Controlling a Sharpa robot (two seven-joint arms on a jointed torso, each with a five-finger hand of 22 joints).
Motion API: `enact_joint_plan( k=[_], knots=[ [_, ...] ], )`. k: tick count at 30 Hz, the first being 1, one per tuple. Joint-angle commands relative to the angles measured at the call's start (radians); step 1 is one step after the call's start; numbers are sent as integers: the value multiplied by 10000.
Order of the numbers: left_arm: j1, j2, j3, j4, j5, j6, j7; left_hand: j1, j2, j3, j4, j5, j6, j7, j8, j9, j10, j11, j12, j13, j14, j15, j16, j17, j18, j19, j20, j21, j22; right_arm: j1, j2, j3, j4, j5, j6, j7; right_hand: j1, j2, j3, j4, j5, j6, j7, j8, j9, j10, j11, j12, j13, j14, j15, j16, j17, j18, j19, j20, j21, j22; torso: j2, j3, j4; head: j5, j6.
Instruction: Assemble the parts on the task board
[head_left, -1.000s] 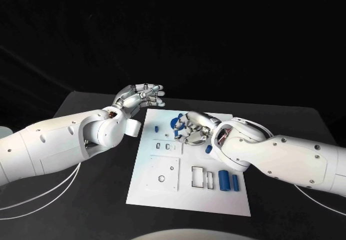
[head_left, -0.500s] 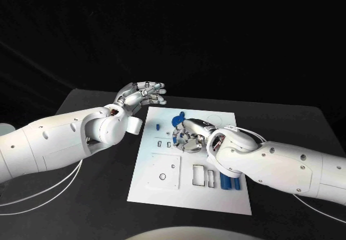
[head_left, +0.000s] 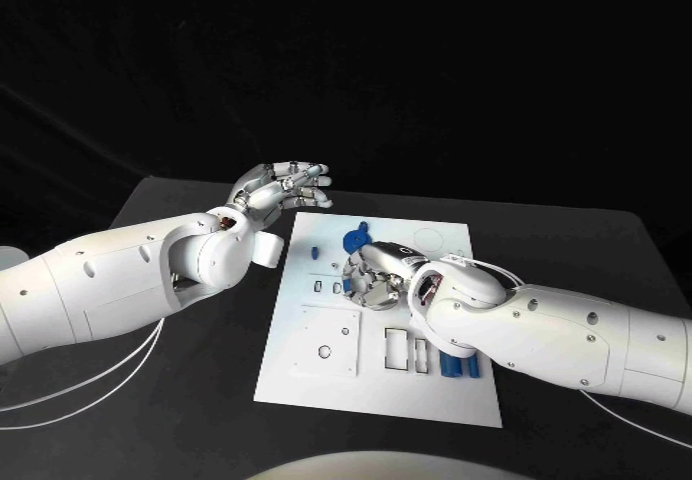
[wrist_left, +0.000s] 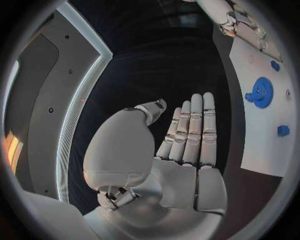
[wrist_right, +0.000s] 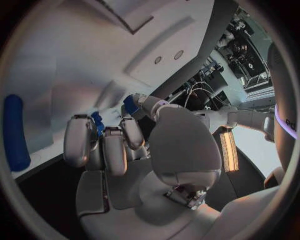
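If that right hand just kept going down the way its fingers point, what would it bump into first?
Most likely the white task board itself. The right hand hangs over its middle, fingers curled downward, with a small blue part at its fingertips. How much gap remains is unclear.

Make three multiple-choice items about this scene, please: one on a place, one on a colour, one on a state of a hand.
1. Where is the left hand?
A. over the table beyond the task board's far left corner
B. on the board's near edge
C. under the right arm

2. What colour is the gear on the board?
A. red
B. blue
C. green

3. How is the left hand?
A. holds a part
B. open, holding nothing
C. pressed flat on the board

Answers: 1 A, the head view shows it off the board; 2 B, the left wrist view shows it blue; 3 B, its fingers are straight with nothing in them.
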Motion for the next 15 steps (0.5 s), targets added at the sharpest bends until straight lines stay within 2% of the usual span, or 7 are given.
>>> enact_joint_plan(
  k=[1, 15],
  knots=[
    [3, 8, 4, 18, 23, 205, 94, -73, 6, -12, 50, 9, -88, 378, -16, 8, -89, -1, -1, 16, 20, 26, -55, 7, 42, 11, 20, -65, -9, -24, 32, 1, -7, -245, 89, -56, 24, -8, -17, 56, 67, 84, -66, 4, 477, 14, -63, -40, -13, 620, -46, -27, 681, 18, 9, -59, -38, -11, -2, -4, 3, -12, -4],
    [3, 4, 4, 17, 23, 219, 80, -73, 6, -12, 50, 9, -88, 378, -16, 8, -89, -1, -1, 16, 20, 26, -55, 7, 42, 11, 20, -65, -9, -113, 150, -1, -49, -330, -152, 59, 18, -69, -16, 45, 70, 36, -58, -11, 463, 4, -59, -53, -22, 619, -46, -33, 673, 20, 3, -64, -54, -22, -1, -1, 6, -20, 2]
  ],
)
